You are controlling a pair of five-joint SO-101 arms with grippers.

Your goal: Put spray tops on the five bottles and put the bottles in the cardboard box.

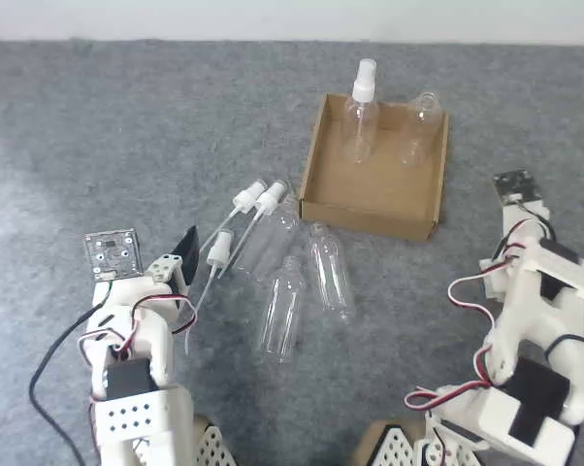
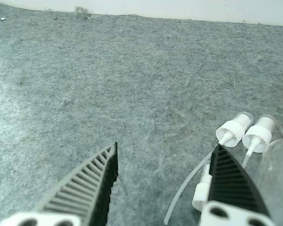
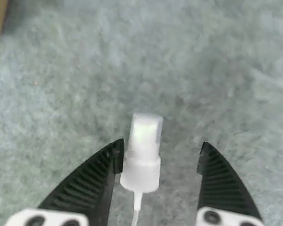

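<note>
A cardboard box (image 1: pixel 321 146) holds a clear bottle with a white spray top (image 1: pixel 360 109) and a bare clear bottle (image 1: pixel 418 126). Three bare bottles lie on the carpet before it (image 1: pixel 271 238) (image 1: pixel 282 309) (image 1: pixel 332 272). Three loose spray tops (image 1: pixel 248 194) (image 1: pixel 271 197) (image 1: pixel 220 249) lie left of them. My left gripper (image 2: pixel 167 147) is open over bare carpet, with two of the spray tops (image 2: pixel 233 132) (image 2: pixel 261 134) just beyond one finger (image 2: pixel 231 179). My right gripper (image 3: pixel 161 142) is open, and another spray top (image 3: pixel 142 150) lies between its fingers, close to one of them.
Grey carpet (image 1: pixel 127 126) covers the whole table. The left arm (image 1: pixel 132 369) stands at the front left and the right arm (image 1: pixel 535 291) at the front right, just right of the box. A pale wall edge runs along the far side.
</note>
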